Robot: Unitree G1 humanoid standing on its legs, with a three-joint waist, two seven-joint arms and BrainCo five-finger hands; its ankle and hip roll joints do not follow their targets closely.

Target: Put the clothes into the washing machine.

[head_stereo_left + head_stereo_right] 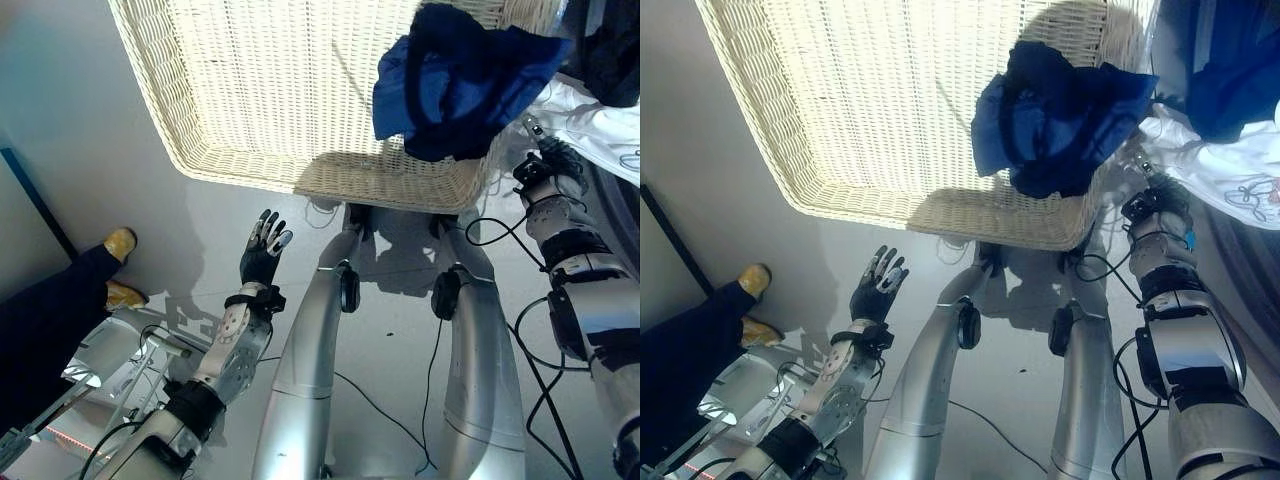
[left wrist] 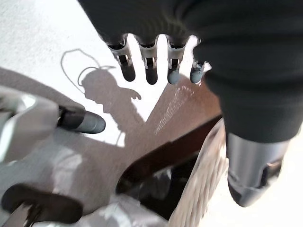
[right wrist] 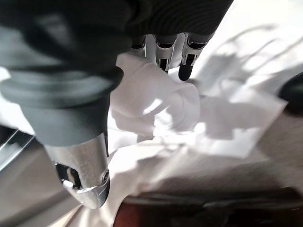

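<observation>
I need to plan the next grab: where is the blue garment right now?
The blue garment is draped over the wicker basket's near right corner, with the right hand just to its right.

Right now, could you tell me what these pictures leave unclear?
- Right hand: in the left eye view, its fingers are hard to make out beside the white cloth.
- White cloth: the right wrist view leaves the hand's grip on it unclear.
- Wicker basket: cut off by the eye views' top edge.
</observation>
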